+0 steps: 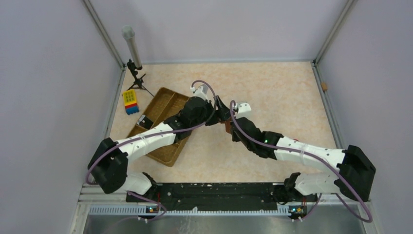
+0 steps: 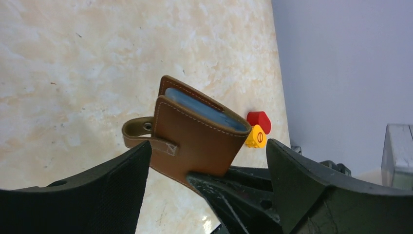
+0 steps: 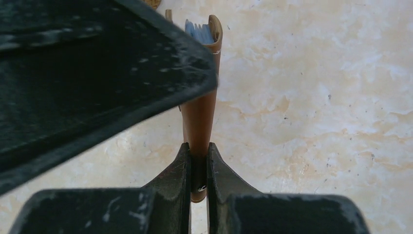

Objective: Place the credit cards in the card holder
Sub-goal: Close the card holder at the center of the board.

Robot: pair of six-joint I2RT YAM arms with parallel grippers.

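The card holder (image 2: 195, 139) is a small brown leather wallet with a snap strap, held upright above the table. It also shows in the top view (image 1: 227, 128) and edge-on in the right wrist view (image 3: 199, 117). Bluish-grey plastic card sleeves sit inside it, with their edges showing in the right wrist view (image 3: 198, 31). My right gripper (image 3: 197, 146) is shut on the holder's lower edge, seen in the top view (image 1: 234, 130). My left gripper (image 2: 208, 146) is open, with one finger on each side of the holder and not touching it. It also shows in the top view (image 1: 221, 114).
A large brown compartmented tray (image 1: 160, 105) lies left of centre under my left arm. A yellow-and-blue block (image 1: 130, 101) and a small tripod with a tube (image 1: 132, 48) stand at the far left. Small red (image 2: 259, 121) and yellow (image 2: 256, 137) pieces lie near the wall.
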